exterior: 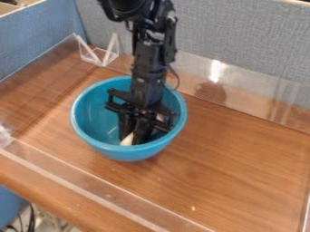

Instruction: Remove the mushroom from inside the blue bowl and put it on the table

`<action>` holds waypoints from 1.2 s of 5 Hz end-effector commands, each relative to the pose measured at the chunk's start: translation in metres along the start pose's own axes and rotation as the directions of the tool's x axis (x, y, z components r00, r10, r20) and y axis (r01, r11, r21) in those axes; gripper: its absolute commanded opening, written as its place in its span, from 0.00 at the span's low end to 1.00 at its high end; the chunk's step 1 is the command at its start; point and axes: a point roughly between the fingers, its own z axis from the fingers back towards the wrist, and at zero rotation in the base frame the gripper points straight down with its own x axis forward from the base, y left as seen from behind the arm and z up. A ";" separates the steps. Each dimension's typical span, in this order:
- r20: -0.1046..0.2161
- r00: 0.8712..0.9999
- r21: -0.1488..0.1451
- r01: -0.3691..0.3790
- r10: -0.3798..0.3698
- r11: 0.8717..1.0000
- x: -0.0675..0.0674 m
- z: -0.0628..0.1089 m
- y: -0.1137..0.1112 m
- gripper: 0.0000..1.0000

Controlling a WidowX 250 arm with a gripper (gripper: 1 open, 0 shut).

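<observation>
One robot arm reaches down from the top of the view into the blue bowl [100, 136], which sits near the middle of the table [230, 163]. The bowl is round, deep and glossy turquoise. The table is brown wood grain with low clear walls along its edges, and grey-blue partitions stand behind it.

The gripper [138, 132] is black and points almost straight down, with its fingers deep inside the bowl. The fingers stand narrow, drawn in close on either side of the mushroom [130, 139]. Only a small cream-white piece of the mushroom stem shows, just beside and below the fingers, low in the bowl. Its orange-brown cap is hidden behind the gripper. The fingers look as though they are pinching the mushroom, but the contact itself is hidden, so a firm hold cannot be confirmed from this view.

As for progress, the task looks to be at an early stage. The reach into the bowl is done and the grasp appears to be made or nearly made. The mushroom is not yet lifted; it lies inside the bowl, near the bottom. What is left is most of the work: raise the mushroom clear of the bowl's rim, carry it sideways over bare wood, lower it and let go. Bare wood lies on all sides of the bowl.
</observation>
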 end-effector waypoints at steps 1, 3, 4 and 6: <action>0.074 0.997 0.005 0.006 -0.006 1.000 -0.010 0.034 -0.005 0.00; 0.051 0.999 0.017 0.017 -0.018 1.000 0.011 0.026 0.000 0.00; 0.039 0.999 0.023 0.025 -0.026 0.999 0.020 0.021 0.001 0.00; 0.027 1.000 0.014 0.002 -0.002 1.000 0.025 0.023 0.019 0.00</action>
